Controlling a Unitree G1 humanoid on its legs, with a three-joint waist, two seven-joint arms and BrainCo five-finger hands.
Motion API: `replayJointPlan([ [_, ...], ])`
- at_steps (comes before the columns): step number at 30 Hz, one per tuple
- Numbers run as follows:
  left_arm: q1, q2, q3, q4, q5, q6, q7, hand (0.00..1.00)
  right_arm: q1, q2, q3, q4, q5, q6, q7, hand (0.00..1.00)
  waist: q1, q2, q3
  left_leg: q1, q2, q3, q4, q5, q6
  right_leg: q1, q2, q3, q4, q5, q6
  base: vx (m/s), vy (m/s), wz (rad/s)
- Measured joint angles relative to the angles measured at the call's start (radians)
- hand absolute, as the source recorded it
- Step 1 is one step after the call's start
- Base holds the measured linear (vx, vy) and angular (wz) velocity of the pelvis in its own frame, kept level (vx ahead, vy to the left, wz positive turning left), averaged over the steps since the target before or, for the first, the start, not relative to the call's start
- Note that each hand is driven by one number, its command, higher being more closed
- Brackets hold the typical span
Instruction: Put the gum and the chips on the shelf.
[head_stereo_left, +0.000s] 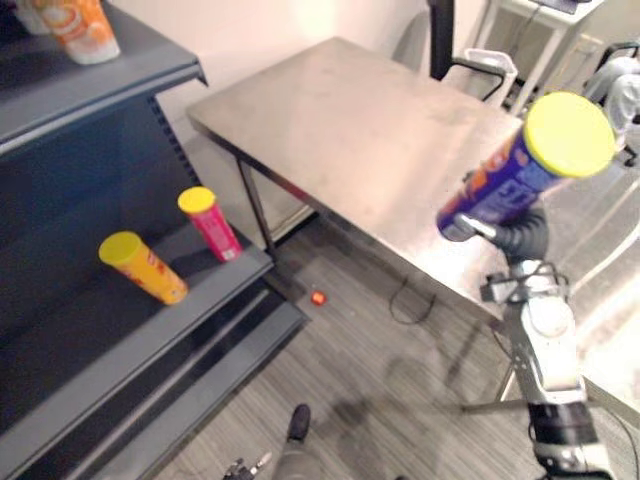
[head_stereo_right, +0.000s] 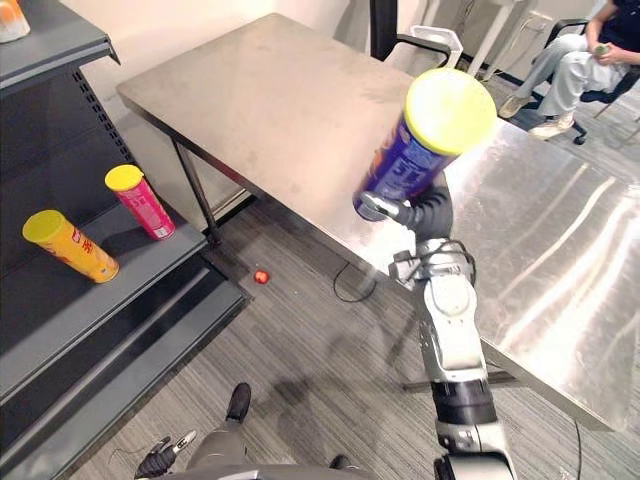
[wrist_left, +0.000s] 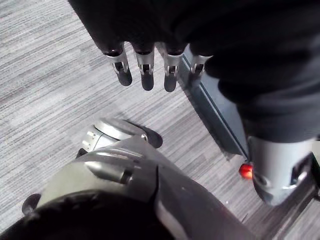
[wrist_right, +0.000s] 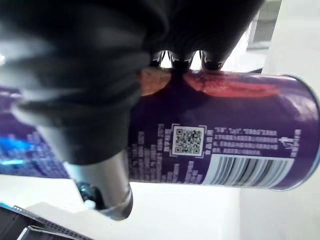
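- Chips can, left eye view: purple body and yellow lid, raised over the near edge of the counter and tilted with the lid uppermost. The right robot hand clasps its lower end. We judge the step in hand to be the carry to the shelf. To do it well, we advise swinging the can clear of the counter edge. It should then be lowered onto bare board near the yellow can and the pink can without nudging either, as either might roll or topple.
- Right eye view: most of the can stands above the fingers, so we judge the load top-heavy. We recommend a slow turn and a firm hold until the base is seated.
- Left wrist view: the left robot hand hangs above the floor, fingers straight, holding nothing.
- Right wrist view: the can lies across the palm, with fingers curled over one side and the thumb pressed on the other.
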Motion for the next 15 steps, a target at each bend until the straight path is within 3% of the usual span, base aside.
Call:
replayJointPlan([
  [9, 0.014, 0.000, 0.000, 0.024, 0.037, 0.001, -0.002, 0.00, 0.192, 0.061, -0.073, -0.021, -0.007, 0.000, 0.024, 1.00, -0.028, 0.010, -0.047, 0.024, 0.009, 0.055, 0.000, -0.003, 0.001, -0.009, 0.004, 0.058, -0.013, 0.028, 0.001, -0.03, 0.010, -0.20],
  [15, 0.029, -0.002, 0.000, 0.040, 0.042, 0.001, -0.008, 0.00, 0.289, 0.099, -0.096, -0.015, -0.010, -0.001, 0.024, 1.00, -0.057, 0.038, -0.066, 0.062, 0.002, 0.100, 0.000, -0.016, 0.006, 0.011, -0.008, 0.091, -0.019, 0.037, 0.007, 0.00, 0.017, -0.17],
])
